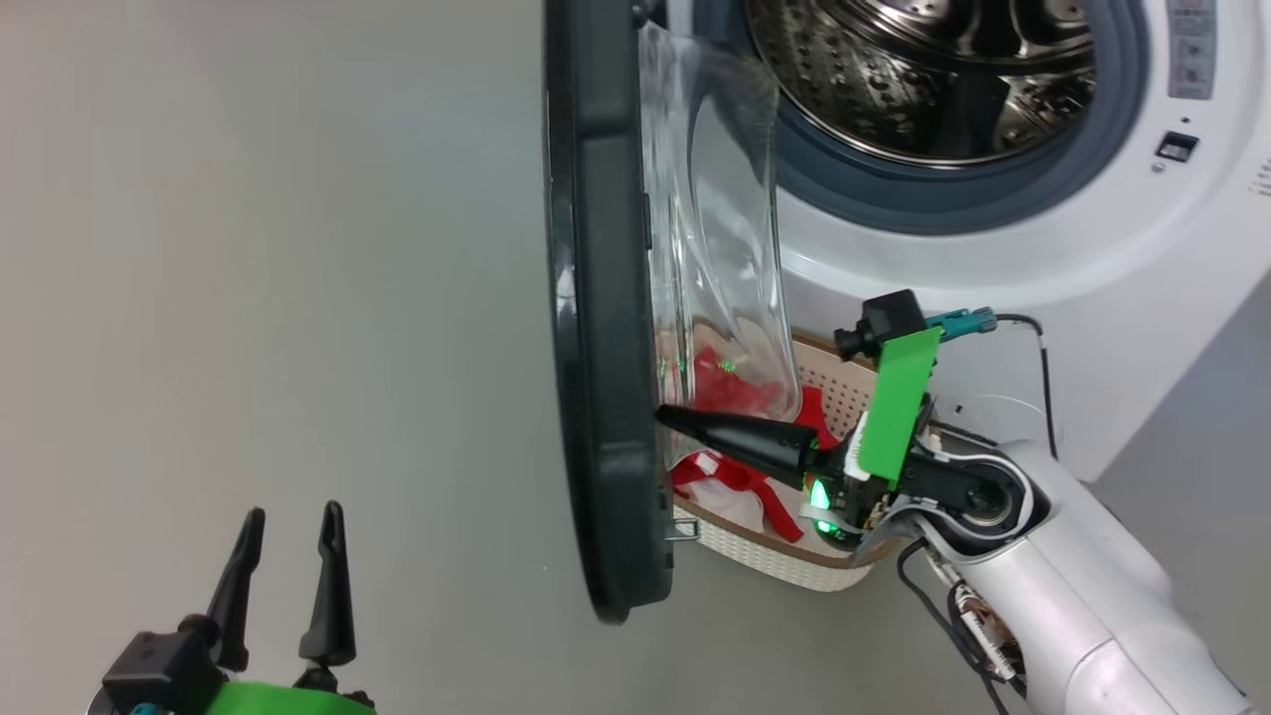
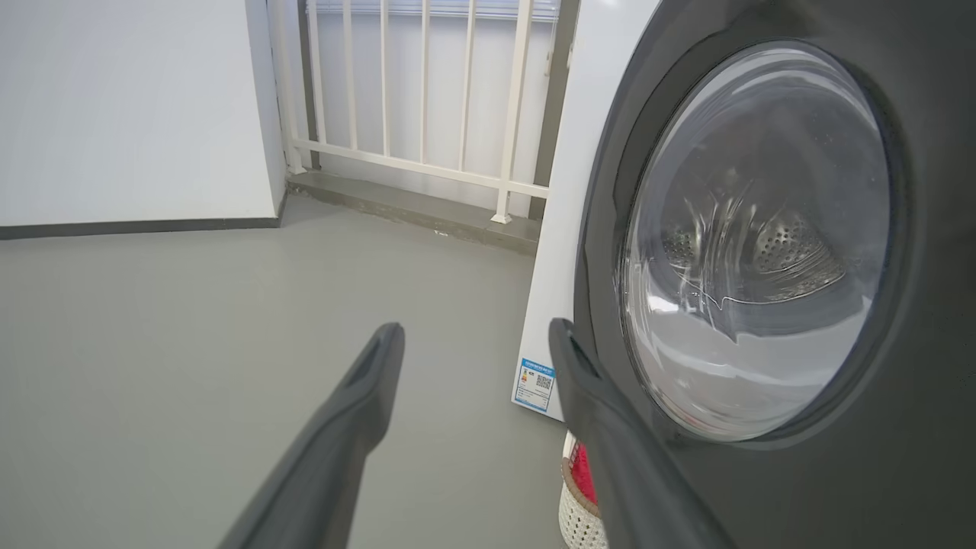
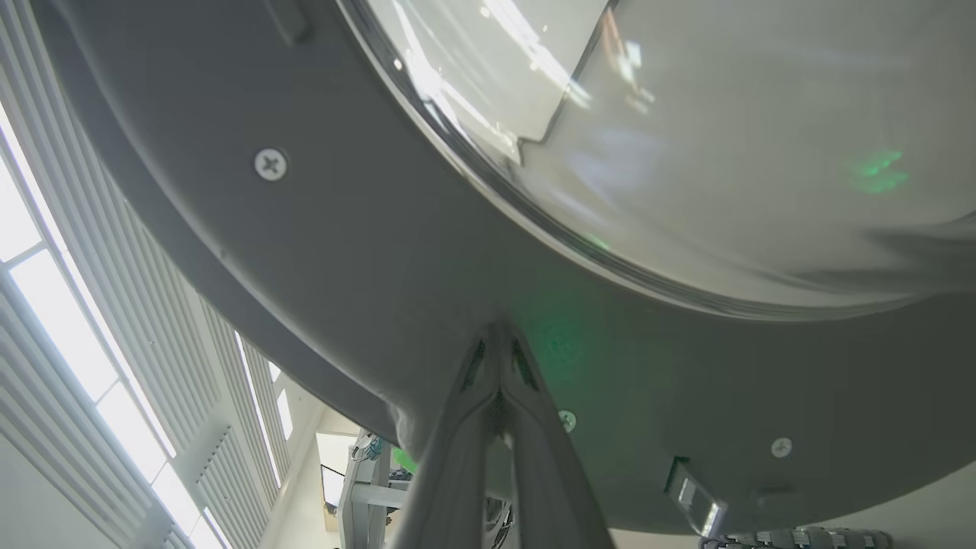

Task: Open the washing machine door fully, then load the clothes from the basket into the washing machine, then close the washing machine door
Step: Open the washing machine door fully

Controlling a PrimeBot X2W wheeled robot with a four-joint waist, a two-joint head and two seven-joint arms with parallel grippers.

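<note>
Far left, low in the head view: left claw (image 1: 294, 508), fingers spread wide, holding nothing, poised above bare floor (image 1: 248, 248) on the outer side of the washing machine door (image 1: 596, 298). Judged parked there to keep out of the door's swing while ready to receive its outer face; from the left wrist view one finger appears just beside the door's black rim, contact not determinable. Centre: door seen edge-on, standing roughly square to the machine front, glass bowl bulging toward the drum side. Judged only partly open, so the first step reads as unfinished. Just right of the door: right claw (image 1: 667, 415), fingers pressed together on nothing, tips set against the door's inner rim just below the glass. Judged used as a closed prod to push the door outward rather than to grasp. Directly beneath that claw and wrist: the basket (image 1: 784, 561) on the floor, close behind the door, with the clothes (image 1: 740, 477) inside, red fabric partly visible through the glass. Apart from both claws, untouched. Far right: the washing machine (image 1: 993, 268), drum exposed and apparently unloaded.
</note>
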